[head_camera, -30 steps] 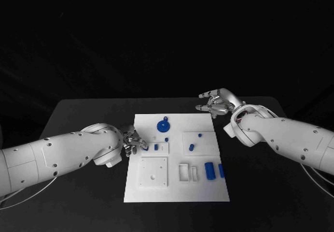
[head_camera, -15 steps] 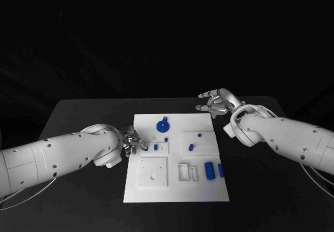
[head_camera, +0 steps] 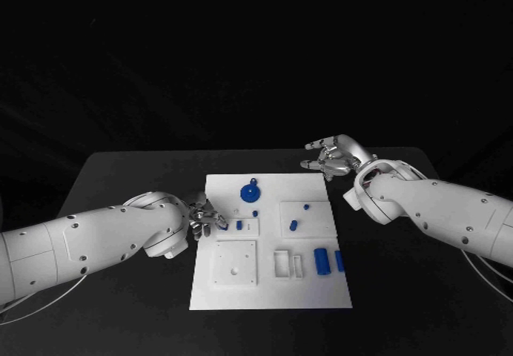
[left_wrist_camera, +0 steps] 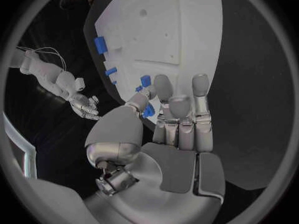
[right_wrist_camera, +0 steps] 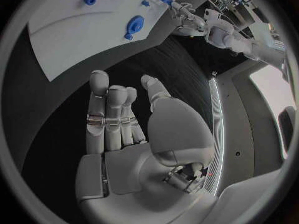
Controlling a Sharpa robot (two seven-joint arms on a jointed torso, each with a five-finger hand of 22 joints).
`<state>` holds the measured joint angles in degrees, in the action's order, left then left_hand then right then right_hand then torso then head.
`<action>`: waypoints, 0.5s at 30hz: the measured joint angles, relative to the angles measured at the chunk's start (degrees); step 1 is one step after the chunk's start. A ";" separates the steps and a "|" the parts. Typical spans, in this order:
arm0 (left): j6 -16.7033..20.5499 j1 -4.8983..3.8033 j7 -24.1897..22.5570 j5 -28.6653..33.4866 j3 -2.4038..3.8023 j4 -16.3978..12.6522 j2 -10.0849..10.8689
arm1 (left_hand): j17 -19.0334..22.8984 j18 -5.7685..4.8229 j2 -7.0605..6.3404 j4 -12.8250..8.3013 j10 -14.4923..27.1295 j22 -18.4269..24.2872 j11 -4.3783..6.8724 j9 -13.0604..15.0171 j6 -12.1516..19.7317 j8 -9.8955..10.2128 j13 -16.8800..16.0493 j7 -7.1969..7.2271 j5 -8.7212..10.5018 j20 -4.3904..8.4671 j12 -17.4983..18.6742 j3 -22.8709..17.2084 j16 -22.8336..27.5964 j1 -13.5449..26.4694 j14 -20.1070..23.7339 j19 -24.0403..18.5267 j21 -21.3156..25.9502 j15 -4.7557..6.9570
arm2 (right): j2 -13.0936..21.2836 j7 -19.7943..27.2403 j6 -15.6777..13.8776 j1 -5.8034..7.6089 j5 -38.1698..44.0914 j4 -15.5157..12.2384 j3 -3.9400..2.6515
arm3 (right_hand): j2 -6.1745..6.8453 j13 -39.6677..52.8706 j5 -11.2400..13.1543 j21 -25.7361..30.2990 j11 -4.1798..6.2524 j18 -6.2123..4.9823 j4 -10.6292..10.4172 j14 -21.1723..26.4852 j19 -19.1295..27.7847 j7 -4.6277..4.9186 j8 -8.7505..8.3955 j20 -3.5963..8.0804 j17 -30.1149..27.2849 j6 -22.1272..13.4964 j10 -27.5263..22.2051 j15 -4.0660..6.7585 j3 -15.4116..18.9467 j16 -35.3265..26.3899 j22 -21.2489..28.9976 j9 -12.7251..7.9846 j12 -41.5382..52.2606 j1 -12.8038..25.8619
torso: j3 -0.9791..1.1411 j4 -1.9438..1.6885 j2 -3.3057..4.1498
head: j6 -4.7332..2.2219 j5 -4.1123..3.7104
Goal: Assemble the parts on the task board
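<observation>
Blue part (left_wrist_camera: pixel 148 110) pinched in left hand (left_wrist_camera: pixel 168 119) (over task board (left_wrist_camera: pixel 187 40))

Flat white task board (head_camera: pixel 273 285): matt, smooth, plastic-looking. Small blue parts, e.g. round blue disc piece (head_camera: pixel 250 194): smooth plastic, slight sheen. Black tabletop (head_camera: pixel 128 185): matt, no glare. Silver left hand (left_wrist_camera: pixel 168 129) & silver right hand (right_wrist_camera: pixel 124 129): brushed metal look w/ matt grey pads. White arm shells (head_camera: pixel 96 237): glossy hard plastic.

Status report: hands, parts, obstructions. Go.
Left hand pinching a small blue part at the white task board edge. Right hand open, beyond the board's far corner. Nothing obstructing.
</observation>
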<state>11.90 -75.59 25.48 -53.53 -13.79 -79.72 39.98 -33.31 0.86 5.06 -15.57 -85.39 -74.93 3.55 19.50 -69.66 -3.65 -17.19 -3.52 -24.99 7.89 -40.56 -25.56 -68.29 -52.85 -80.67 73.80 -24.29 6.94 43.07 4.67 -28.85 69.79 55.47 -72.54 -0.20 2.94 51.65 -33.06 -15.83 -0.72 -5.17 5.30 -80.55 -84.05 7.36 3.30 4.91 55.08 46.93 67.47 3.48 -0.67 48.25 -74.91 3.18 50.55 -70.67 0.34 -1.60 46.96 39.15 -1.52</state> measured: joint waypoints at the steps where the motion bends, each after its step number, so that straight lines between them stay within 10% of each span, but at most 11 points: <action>1: 0.13 0.02 -0.01 -0.01 0.00 -0.01 0.00 | -0.08 0.00 0.00 0.00 0.00 0.00 0.00 0.00 0.00 -0.02 -0.01 0.00 0.00 0.00 0.00 0.00 0.00 0.00 0.00 0.00 0.00 0.00 | 0.00 0.00 0.00 0.00 0.00 0.00 0.00 | 0.00 0.00 0.00 0.00 0.00 0.01 0.00 0.00 0.00 0.00 0.00 0.00 0.00 0.00 0.00 0.00 0.00 0.00 0.00 0.00 0.00 0.00 | 0.00 0.00 0.00 | 0.00 0.00; 15: 1.23 0.14 -0.09 -0.10 -0.03 0.04 -0.01 | -0.17 0.00 0.00 0.17 0.00 0.01 0.00 0.17 0.00 -0.18 0.00 0.00 0.03 0.00 0.00 -0.17 0.00 -0.01 0.00 0.00 -0.23 -0.02 | 0.03 0.00 0.00 0.00 -0.01 0.00 0.00 | 0.00 -0.01 0.00 0.00 0.00 0.00 0.00 0.00 0.00 0.00 0.00 0.00 -0.01 0.00 0.00 0.00 0.00 0.00 0.00 0.00 0.00 0.00 | -0.01 0.02 0.00 | 0.07 -0.03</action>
<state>13.13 -75.45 25.39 -53.63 -13.82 -79.68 39.97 -33.47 0.86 5.05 -15.39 -85.39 -74.92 3.55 19.67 -69.66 -3.83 -17.19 -3.51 -24.97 7.89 -40.56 -25.73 -68.29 -52.86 -80.67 73.80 -24.51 6.92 43.10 4.67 -28.84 69.79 55.45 -72.54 -0.20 2.94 51.64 -33.06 -15.83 -0.72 -5.17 5.30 -80.55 -84.05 7.36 3.30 4.91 55.07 46.93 67.47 3.48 -0.67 48.25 -74.91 3.18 50.55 -70.67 0.34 -1.58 46.96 39.22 -1.55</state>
